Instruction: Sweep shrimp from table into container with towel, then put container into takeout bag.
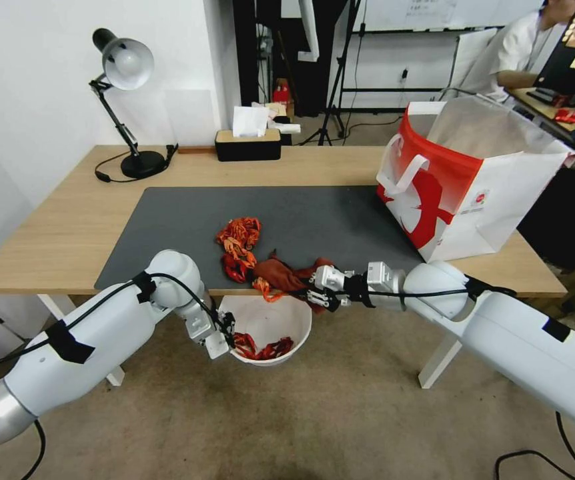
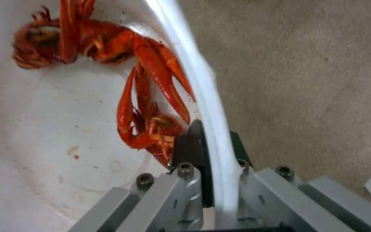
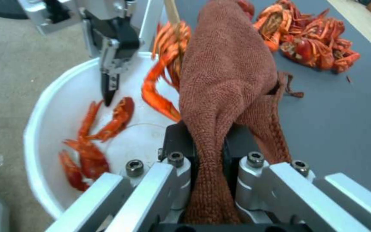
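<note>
A heap of red-orange shrimp lies on the grey mat of the table, near its front edge. My right gripper is shut on the rust-red towel, which is draped at the edge beside the heap. Below the edge, my left gripper is shut on the rim of the white container. A few shrimp lie inside it, and one shrimp hangs over the edge. The takeout bag stands open at the right.
A desk lamp and a black tissue box stand along the back of the table. Carpeted floor lies under the container. The left part of the mat is bare.
</note>
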You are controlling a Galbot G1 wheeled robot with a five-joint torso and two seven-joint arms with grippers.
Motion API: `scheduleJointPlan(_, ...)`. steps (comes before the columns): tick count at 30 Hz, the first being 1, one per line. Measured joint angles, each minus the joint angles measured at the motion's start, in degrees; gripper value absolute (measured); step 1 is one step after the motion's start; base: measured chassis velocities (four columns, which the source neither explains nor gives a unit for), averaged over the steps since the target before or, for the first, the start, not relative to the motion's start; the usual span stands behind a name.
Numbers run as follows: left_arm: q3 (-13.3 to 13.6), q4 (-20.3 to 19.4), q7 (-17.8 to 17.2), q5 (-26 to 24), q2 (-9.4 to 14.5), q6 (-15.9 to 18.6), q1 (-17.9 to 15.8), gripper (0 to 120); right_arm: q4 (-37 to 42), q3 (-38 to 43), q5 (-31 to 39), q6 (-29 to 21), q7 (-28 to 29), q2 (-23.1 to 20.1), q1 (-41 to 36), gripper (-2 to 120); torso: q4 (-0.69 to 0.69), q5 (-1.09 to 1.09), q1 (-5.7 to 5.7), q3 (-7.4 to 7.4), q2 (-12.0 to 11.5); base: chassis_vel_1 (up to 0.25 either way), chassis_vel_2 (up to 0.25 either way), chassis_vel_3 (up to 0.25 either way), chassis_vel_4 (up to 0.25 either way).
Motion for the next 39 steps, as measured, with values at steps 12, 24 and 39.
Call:
scheduleJointPlan(12,0.05,-0.09,0.02,0.07,0.57,-0.05,-0.01,0,3.9,3.28,1.29,0.06,-1.4,-2.07,-3.66,6,0.0,0.0,0.0,0.01,0.0,0.0,0.0,0.0,0.0)
scheduleJointPlan(24,-0.58,-0.19,-0.05,0.23,0.87,-0.13,0.66,0,5.92,5.0,5.24,0.27,-2.17,-3.12,-5.4,6,0.0,0.0,0.0,0.01,0.0,0.0,0.0,0.0,0.0)
scheduleJointPlan(39,-2.53,-1.18,-0.25,1.02,3.31,-0.62,2.47,0,-4.96,-0.05,17.42,0.74,7.55,3.96,9.71,6,-0.01,-0.01,0.0,0.01,0.0,0.0,0.0,0.0,0.0)
